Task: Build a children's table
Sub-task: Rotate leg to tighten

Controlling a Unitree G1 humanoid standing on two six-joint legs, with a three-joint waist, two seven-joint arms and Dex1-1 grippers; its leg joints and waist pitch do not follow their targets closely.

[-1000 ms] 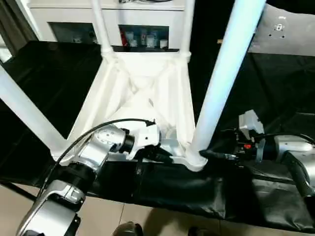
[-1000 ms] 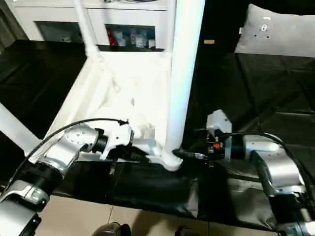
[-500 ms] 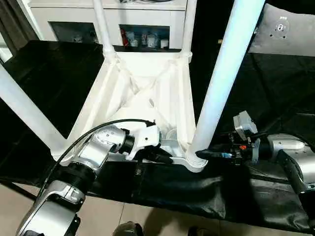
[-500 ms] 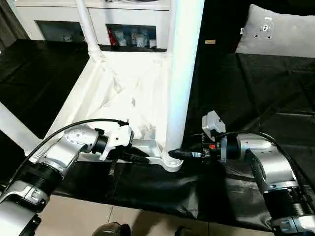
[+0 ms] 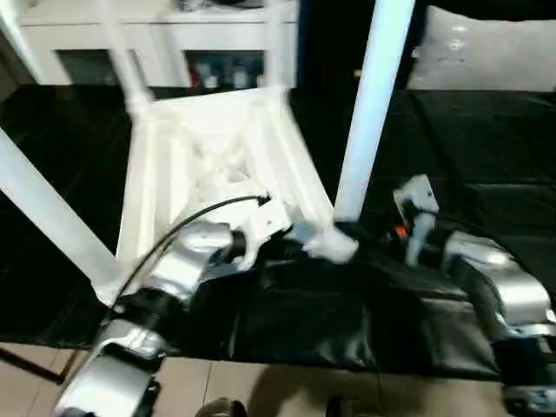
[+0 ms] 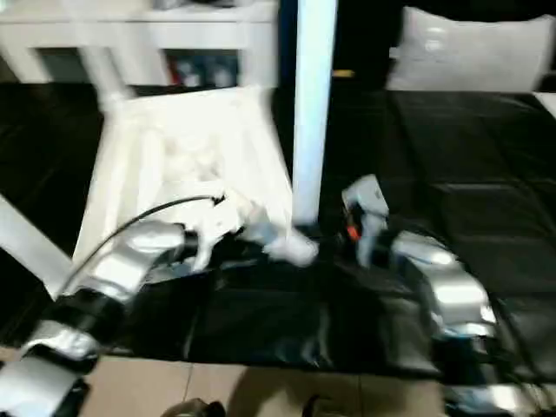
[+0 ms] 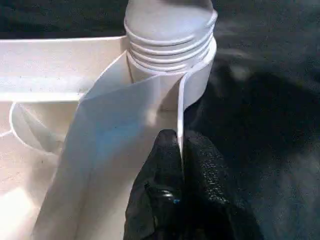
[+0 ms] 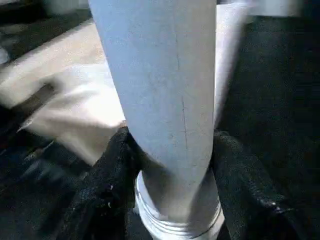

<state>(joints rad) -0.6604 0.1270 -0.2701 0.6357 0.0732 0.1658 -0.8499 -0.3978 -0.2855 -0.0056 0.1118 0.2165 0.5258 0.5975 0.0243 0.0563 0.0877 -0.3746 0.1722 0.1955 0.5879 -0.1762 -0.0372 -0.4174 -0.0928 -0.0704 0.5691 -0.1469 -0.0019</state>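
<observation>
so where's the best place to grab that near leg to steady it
Low on the near leg, just above its threaded socket, from the side, probably: the tube stands upright there, as the right gripper straddles it, while the left gripper pinches the table's rim.

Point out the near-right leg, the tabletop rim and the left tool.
near-right leg (image 8: 160, 90): right wrist view, on its shaft.
tabletop rim (image 7: 65, 47): left wrist view, on its side wall.
left tool (image 7: 181, 165): left wrist view, between its fingertips.

The right gripper (image 8: 172, 165) has closed around the leg (image 8: 160, 85) – the children's table (image 5: 208, 165) seemingly turned
</observation>
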